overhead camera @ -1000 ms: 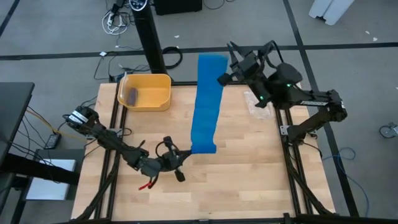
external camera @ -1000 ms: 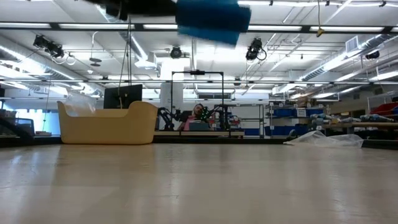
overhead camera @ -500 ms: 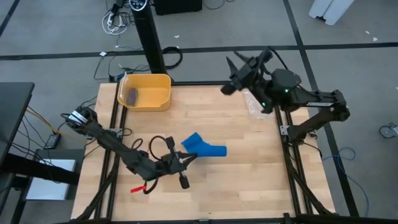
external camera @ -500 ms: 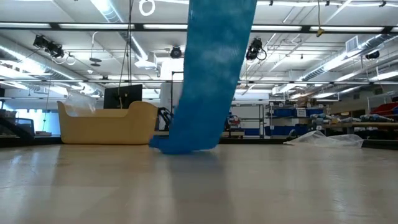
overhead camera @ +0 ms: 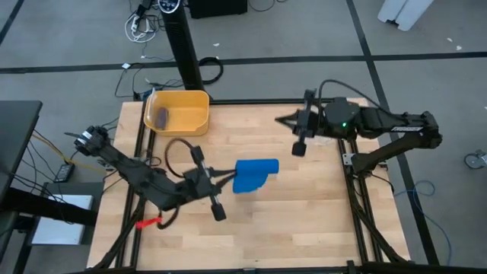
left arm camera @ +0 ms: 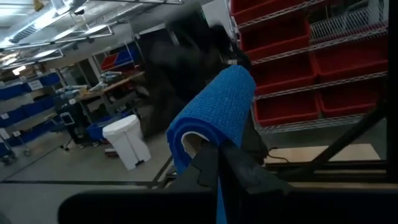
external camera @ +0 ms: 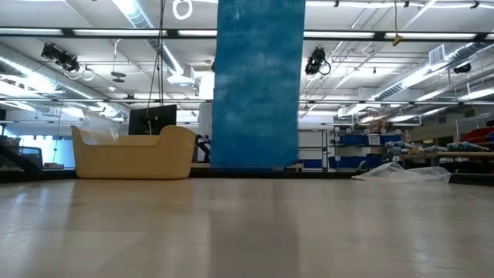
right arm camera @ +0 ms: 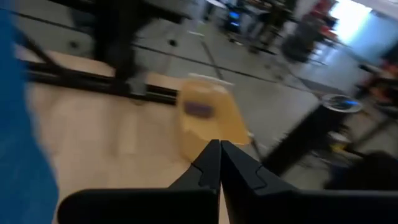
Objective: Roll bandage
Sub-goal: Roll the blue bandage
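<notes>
Looking straight down, we find the left claw point(overhead camera: 219, 176) near the middle of the table point(overhead camera: 304, 221), its fingers pinched shut on one end of the bandage point(overhead camera: 254, 174), which shows as a bright blue patch just to its 3 o'clock side. In the left wrist view the bandage point(left arm camera: 214, 118) reaches away beyond the closed fingertips point(left arm camera: 217, 163) as a wound roll with a pale hollow core. From table height, the bandage point(external camera: 258, 85) hangs as a wide flat ribbon, running down from above the frame to a lower edge at or just above the tabletop; we cannot tell whether it touches. The right claw point(overhead camera: 289, 122) sits toward 2 o'clock from the bandage, well apart from it, with its fingers point(right arm camera: 219, 163) closed together on nothing. A yellow bin point(overhead camera: 179, 113) stands at the table's 11 o'clock corner, holding a small dull purple-grey cylinder point(overhead camera: 162, 116).
</notes>
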Tool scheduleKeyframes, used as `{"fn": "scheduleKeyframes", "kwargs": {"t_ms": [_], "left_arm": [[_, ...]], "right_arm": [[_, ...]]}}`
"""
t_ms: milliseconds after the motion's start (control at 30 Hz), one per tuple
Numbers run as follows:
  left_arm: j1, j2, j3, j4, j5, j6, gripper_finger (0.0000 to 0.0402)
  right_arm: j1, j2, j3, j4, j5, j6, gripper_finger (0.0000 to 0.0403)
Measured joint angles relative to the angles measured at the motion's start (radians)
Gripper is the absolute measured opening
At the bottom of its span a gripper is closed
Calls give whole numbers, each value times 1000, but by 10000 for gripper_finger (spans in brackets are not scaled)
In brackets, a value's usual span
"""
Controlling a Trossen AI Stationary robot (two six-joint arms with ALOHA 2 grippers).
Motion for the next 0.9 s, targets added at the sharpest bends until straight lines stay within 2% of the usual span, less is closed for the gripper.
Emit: {"fn": "scheduleKeyframes", "kwargs": {"t_ms": [133,300,400,500,667,900], "left_arm": [[0,-5,108,-134,-24,0,4],[4,-5,199,-211,-33,0,4],[4,-5,226,-218,-34,0,4],[4,-5,245,-226,-34,3,4],[6,-5,254,-231,-33,4,4],[12,-6,254,-226,-30,14,4]], "right_arm": [[-1,-81,-238,209,-134,10,4],[1,-158,-564,585,-251,48,4],[9,-149,-732,822,-296,115,8],[21,-102,-852,1034,-334,194,33],[56,39,-948,1255,-342,303,110],[70,266,-905,1445,-343,338,218]]}}
